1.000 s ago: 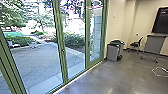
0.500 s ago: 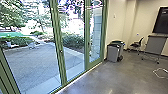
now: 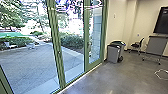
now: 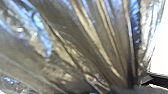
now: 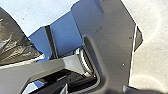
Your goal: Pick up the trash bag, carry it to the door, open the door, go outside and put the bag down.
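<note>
Trash bag is bunched in the left gripper's clasp, the right gripper's state I can't tell, so ease squarely toward the green-framed door, load steady!

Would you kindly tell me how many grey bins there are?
2: near the cream wall, the black-lidded grey bin and, partly covered behind it, the green-lidded grey bin. Others may be hidden.

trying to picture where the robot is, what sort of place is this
Probably a shared room in an office building, on the ground floor: green-framed glass doors facing a paved yard, grey bins by the wall, and a chair near a dark screen.
</note>
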Tool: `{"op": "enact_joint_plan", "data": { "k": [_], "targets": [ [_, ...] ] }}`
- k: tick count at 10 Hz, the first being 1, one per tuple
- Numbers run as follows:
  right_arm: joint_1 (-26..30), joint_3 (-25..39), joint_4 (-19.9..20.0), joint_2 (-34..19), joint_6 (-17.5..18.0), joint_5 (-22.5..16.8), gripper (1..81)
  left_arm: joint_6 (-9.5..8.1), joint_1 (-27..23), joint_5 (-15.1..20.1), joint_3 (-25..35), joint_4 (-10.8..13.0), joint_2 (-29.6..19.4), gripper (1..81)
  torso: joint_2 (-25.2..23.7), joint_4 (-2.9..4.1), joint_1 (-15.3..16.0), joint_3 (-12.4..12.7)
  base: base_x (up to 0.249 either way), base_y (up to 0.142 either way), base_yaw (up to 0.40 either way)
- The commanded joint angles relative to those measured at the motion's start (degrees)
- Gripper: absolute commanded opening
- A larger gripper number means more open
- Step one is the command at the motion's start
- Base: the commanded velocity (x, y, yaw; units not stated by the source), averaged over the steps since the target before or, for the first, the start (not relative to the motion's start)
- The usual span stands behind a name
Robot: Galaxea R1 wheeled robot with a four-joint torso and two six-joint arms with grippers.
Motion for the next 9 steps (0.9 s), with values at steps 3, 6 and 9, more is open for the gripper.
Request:
{"op": "enact_joint_plan", "data": {
  "k": [3,6,9],
  "targets": [
    [2.21,0.55,-0.63,0.45,-0.55,-3.73,81.1,0.17,-3.88,3.68,-0.06,0.15,-0.06,1.0,0.0,0.0,0.0,0.0,0.142,-0.063,0.0],
    [2.21,0.2,-0.63,0.89,-0.46,-3.64,81.1,0.17,-3.88,3.42,-0.06,0.15,-0.06,1.0,0.0,0.0,0.0,0.02,0.142,-0.063,0.0],
    [2.21,0.2,-0.63,0.89,-0.46,-3.64,81.1,0.17,-3.88,3.24,-0.06,0.15,-0.06,1.0,0.0,0.0,0.0,0.02,0.143,-0.064,0.0]
  ]
}}
